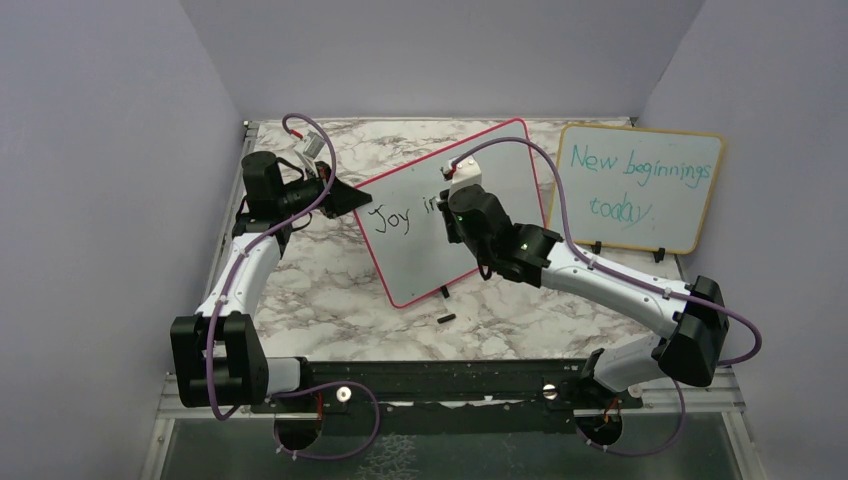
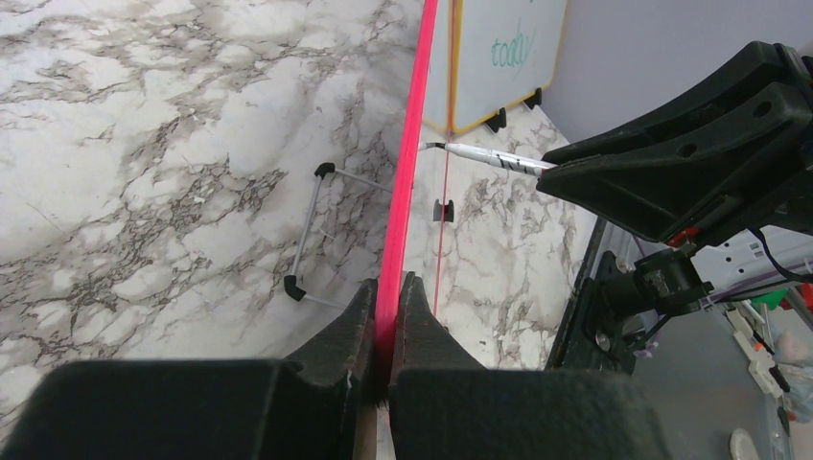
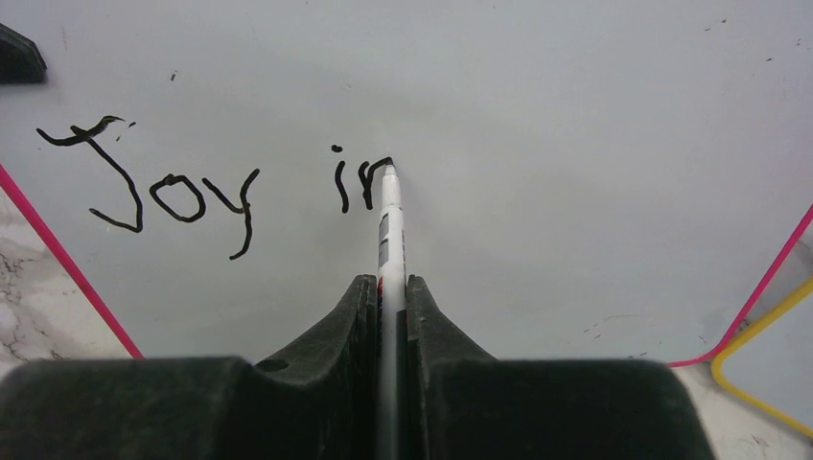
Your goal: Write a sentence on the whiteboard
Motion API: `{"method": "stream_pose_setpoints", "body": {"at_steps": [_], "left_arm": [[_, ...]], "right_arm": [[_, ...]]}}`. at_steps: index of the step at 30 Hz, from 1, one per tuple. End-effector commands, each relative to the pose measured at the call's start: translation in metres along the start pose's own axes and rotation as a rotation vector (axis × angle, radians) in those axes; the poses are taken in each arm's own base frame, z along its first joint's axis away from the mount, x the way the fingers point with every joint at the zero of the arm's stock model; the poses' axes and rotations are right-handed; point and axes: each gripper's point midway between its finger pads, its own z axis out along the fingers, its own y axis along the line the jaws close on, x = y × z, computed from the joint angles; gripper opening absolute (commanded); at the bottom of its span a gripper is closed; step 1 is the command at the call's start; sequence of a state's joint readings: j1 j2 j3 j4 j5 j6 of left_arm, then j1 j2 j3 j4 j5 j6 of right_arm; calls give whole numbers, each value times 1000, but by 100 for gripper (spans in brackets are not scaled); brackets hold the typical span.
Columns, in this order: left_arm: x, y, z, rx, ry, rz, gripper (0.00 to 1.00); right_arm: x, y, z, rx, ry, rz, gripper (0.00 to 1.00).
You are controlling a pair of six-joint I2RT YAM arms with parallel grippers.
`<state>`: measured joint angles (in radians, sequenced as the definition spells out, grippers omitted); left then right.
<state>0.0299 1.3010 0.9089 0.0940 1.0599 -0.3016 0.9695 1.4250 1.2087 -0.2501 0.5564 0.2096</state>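
The red-framed whiteboard (image 1: pixel 420 250) stands tilted in the middle of the table. My left gripper (image 1: pixel 345 197) is shut on its left edge; the left wrist view shows the red frame (image 2: pixel 407 192) pinched between the fingertips. My right gripper (image 1: pixel 455 205) is shut on a white marker (image 3: pixel 390 225) whose tip touches the board face (image 3: pixel 575 144). The sentence (image 3: pixel 182 192) reads "Joy i" in black, with a partly drawn "n" at the marker tip. In the top view the writing (image 1: pixel 395 215) shows left of the right gripper. The marker (image 2: pixel 489 156) also shows in the left wrist view.
A yellow-framed board (image 1: pixel 640 185) with teal writing "New beginnings today" leans at the back right; its corner shows in the right wrist view (image 3: pixel 767 345) and the left wrist view (image 2: pixel 503 57). A small black cap (image 1: pixel 446 319) lies in front of the whiteboard. A wire stand (image 2: pixel 312 230) lies on the marble.
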Motion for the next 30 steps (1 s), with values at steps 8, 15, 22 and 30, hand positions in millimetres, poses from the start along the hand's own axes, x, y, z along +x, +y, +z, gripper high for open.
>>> {"method": "stream_pose_setpoints", "body": {"at_steps": [8, 15, 22, 30], "left_arm": [[21, 30, 3, -120, 41, 7, 0], [21, 30, 2, -120, 40, 9, 0], [20, 30, 2, -121, 40, 9, 0], [20, 31, 2, -123, 40, 9, 0]], "right_arm": [[10, -10, 2, 32, 28, 27, 1], [25, -8, 0, 20, 72, 28, 0], [34, -8, -1, 11, 99, 28, 0], [39, -6, -1, 3, 120, 22, 0]]}}
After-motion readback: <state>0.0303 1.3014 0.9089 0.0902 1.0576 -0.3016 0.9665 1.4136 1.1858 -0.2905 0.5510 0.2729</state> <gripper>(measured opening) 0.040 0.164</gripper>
